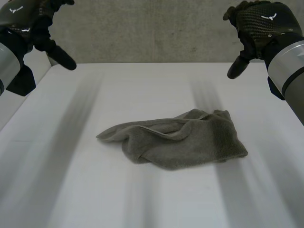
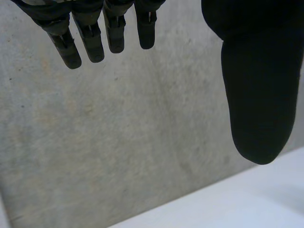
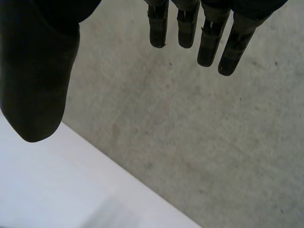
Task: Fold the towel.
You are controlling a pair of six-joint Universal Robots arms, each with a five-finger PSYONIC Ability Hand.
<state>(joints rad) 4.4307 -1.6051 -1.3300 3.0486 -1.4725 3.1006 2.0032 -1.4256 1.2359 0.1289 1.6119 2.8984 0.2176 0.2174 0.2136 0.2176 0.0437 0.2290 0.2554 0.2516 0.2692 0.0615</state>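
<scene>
A grey-green towel (image 1: pixel 178 138) lies crumpled in a loose heap on the white table (image 1: pixel 71 180), a little right of its middle. My left hand (image 1: pixel 28 23) hangs high at the far left, well away from the towel, open with straight fingers (image 2: pixel 90 38) and nothing in it. High at the far right, my right hand (image 1: pixel 259 23) is open too, its fingers (image 3: pixel 209 38) straight and empty. Both hands face the concrete wall beyond the table's far edge.
A grey concrete wall (image 1: pixel 152 28) stands behind the table's far edge. Bare white tabletop surrounds the towel on all sides.
</scene>
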